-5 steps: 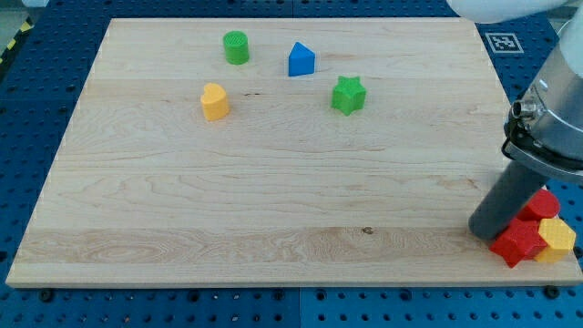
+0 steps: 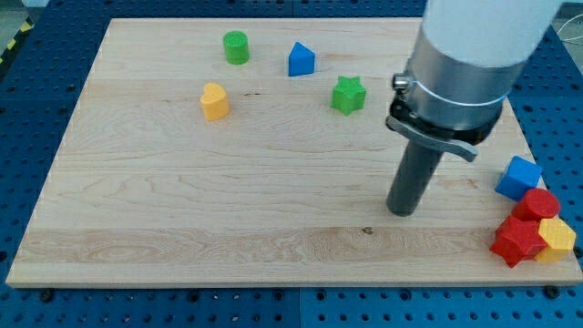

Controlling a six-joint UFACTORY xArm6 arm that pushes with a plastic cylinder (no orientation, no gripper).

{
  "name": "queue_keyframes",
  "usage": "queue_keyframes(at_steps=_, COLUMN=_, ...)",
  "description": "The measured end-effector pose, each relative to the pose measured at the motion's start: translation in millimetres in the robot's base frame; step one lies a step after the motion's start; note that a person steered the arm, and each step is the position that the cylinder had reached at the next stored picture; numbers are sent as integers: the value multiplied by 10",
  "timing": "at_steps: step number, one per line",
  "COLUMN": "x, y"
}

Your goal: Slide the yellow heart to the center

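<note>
While the yellow heart [image 2: 214,101] sits untouched near the surface's [image 2: 182,210] upper left, our tip [image 2: 401,211] rests right of center, well apart from it. We carry no fingers, only a rod. By our judgement, the whole push to center remains.

My tip [image 2: 401,211] stood on the surface [image 2: 182,210], right of centre, well apart from the yellow heart [image 2: 214,102] at upper left. Green star [image 2: 348,95] lay above the tip; blue cube [image 2: 518,177] and red blocks [image 2: 526,228] at lower right.
</note>
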State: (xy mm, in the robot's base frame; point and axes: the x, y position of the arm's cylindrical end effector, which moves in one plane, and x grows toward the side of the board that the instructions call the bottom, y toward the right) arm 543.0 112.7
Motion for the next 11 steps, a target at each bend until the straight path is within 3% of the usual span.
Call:
queue_keyframes(at_steps=4, x=-355, y=-622)
queue_keyframes(at_steps=11, x=-479, y=-1419)
